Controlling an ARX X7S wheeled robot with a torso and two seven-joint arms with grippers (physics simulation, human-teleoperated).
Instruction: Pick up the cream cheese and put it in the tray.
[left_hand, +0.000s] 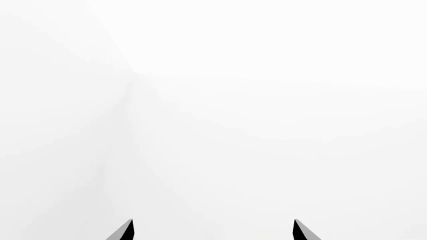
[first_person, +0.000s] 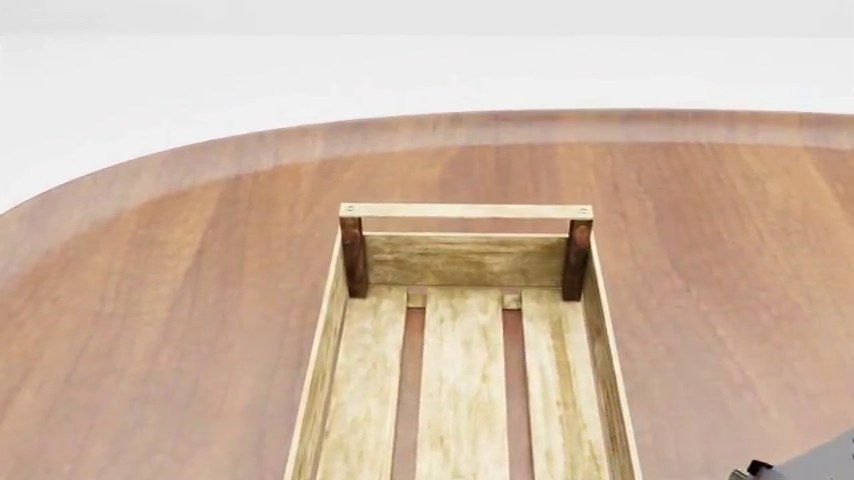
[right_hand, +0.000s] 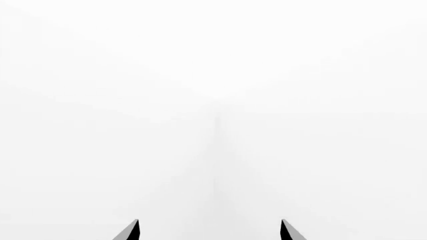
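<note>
Bare simulated room, wooden table (first_person: 160, 300), white walls

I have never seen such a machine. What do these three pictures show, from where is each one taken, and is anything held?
This is a simulated robot with two arms. The head camera looks down on a round wooden table with an open wooden tray on it; the tray's visible part holds nothing. A dark piece of the robot shows at the lower corner. The other two pictures come from cameras near each gripper. The left gripper and the right gripper stand open, pointing at plain white background, holding nothing. The cream cheese appears in no picture.
</note>
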